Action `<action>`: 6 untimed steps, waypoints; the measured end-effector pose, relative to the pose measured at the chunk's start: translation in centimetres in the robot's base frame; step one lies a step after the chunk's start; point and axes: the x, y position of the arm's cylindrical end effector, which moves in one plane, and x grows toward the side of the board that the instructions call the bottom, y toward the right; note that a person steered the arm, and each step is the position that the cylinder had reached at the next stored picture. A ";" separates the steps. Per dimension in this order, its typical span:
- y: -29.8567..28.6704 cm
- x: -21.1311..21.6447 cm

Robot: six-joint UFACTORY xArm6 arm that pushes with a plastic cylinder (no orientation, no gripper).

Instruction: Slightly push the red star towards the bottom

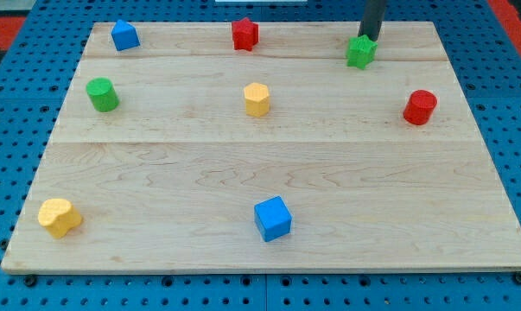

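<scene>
The red star (244, 34) sits near the view's top edge of the wooden board (156, 173), a little left of centre. My tip (368, 39) is far to its right, at the view's top right, touching or just above the top of the green star (360, 52). The rod rises out of the view's top.
A blue block (124, 35) lies at the top left, a green cylinder (102, 94) at the left, a yellow hexagon block (257, 99) in the middle, a red cylinder (420, 107) at the right, a yellow block (59, 217) at the bottom left, a blue cube (272, 218) at the bottom centre.
</scene>
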 end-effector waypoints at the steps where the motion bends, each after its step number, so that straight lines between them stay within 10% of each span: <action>1: -3.5 -4.1; 6: -30.7 -2.6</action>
